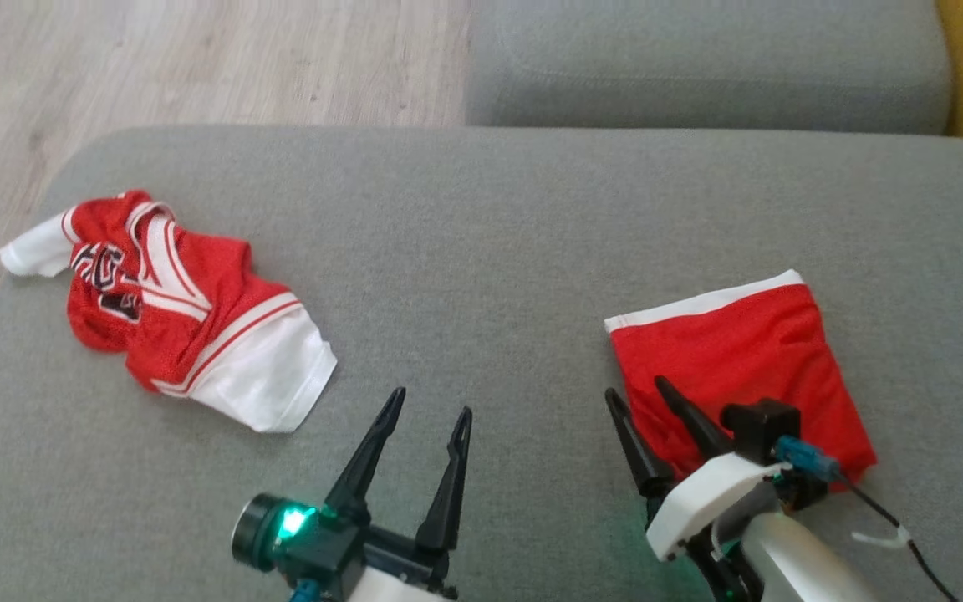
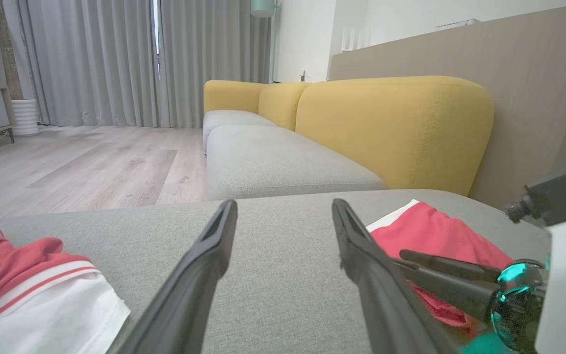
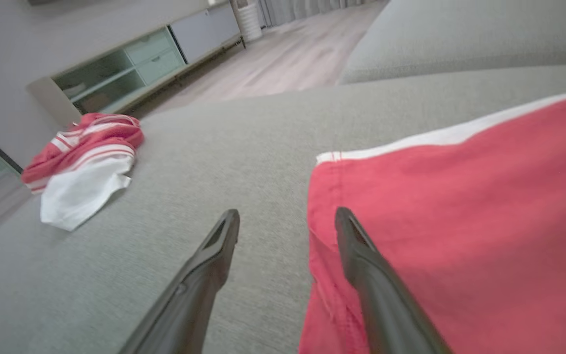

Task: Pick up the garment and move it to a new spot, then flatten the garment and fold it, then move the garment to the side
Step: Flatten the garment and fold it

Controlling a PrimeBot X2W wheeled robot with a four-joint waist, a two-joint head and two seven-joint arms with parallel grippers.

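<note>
Item: folded red garment [image 1: 741, 368], white band along its far edge. Lies flat on the grey sofa cushion [image 1: 481, 209], robot's right side.
Right gripper [image 1: 636, 387]: fingers wide, holding nothing; they straddle the garment's near left edge, one over red cloth, one over bare cushion. Contact with the cloth cannot be told.
Left gripper [image 1: 433, 401]: fingers wide, empty, over bare cushion between the two garments.
Also present: crumpled red-and-white jersey [image 1: 180, 309], far left of the cushion, well apart.
Step, as judged: folding done, garment set to the side; final placement.
Next move calls for: lifting the right arm clear without dragging the fold open.
</note>
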